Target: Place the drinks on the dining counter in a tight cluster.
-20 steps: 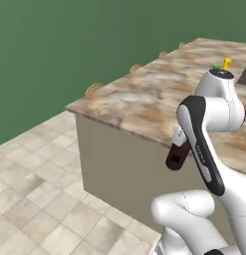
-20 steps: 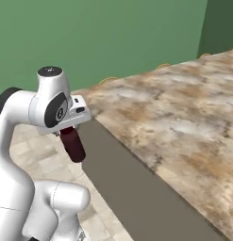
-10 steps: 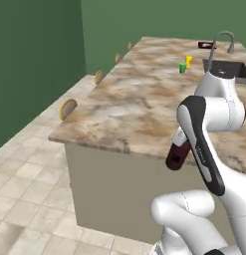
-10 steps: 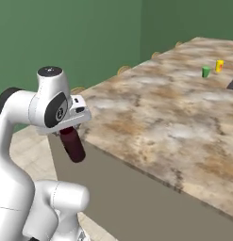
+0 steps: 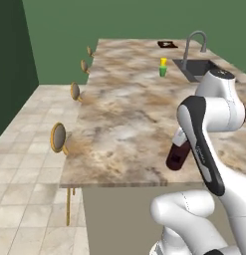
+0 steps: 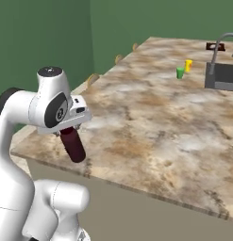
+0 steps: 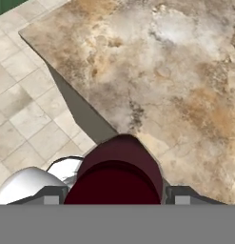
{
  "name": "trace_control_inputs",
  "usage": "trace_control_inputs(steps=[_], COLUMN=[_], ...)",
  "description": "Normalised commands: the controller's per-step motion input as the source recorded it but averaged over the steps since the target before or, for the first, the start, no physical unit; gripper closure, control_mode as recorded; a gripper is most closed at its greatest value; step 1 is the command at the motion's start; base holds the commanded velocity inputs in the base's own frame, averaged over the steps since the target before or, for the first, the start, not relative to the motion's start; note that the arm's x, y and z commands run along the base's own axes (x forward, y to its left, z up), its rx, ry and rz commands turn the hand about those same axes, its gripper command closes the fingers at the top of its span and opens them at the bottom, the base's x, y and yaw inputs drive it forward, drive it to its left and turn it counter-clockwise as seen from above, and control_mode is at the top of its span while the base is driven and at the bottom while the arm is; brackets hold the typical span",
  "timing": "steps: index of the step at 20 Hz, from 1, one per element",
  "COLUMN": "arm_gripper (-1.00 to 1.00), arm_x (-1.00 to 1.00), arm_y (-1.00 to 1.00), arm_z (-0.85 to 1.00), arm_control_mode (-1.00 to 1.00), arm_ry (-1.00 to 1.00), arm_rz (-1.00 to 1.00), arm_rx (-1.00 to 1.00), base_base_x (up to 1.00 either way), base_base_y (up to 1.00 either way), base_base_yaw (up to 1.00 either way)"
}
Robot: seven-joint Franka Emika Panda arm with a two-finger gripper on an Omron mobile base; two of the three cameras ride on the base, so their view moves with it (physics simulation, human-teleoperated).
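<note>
Maroon bottle [image 6: 73, 145]: squat, dark, glossy, hanging tilted between the jaws.

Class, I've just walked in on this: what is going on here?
The robot's gripper is holding a dark-maroon bottle, hanging it near the corner of the dining counter. A small green item and a small yellow one stand farther along, near the sink and faucet. Stools line one edge.

The squat dark-maroon bottle [image 5: 179, 155] hangs in the gripper [image 6: 67, 132] over the near end of the long marbled dining counter [image 5: 129, 109], with stools [image 5: 59, 138] left and the sink [image 5: 199, 67] far right.
</note>
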Motion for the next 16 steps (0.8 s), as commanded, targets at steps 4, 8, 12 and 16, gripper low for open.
trace_control_inputs(steps=[4,8,12,16], arm_gripper=[1.00,1.00,1.00,1.00], arm_x=[0.00,0.00,0.00,0.00], arm_y=[0.00,0.00,0.00,0.00], arm_z=[0.00,0.00,0.00,0.00], arm_control_mode=[1.00,1.00,1.00,1.00], arm_ry=[0.00,0.00,0.00,0.00], arm_rz=[0.00,0.00,0.00,0.00], arm_rx=[0.00,0.00,0.00,0.00], base_base_x=[0.71,0.07,0.00,0.00], base_base_y=[0.31,0.00,0.00,0.00], base_base_yaw=[-0.34,-0.03,0.00,0.00])
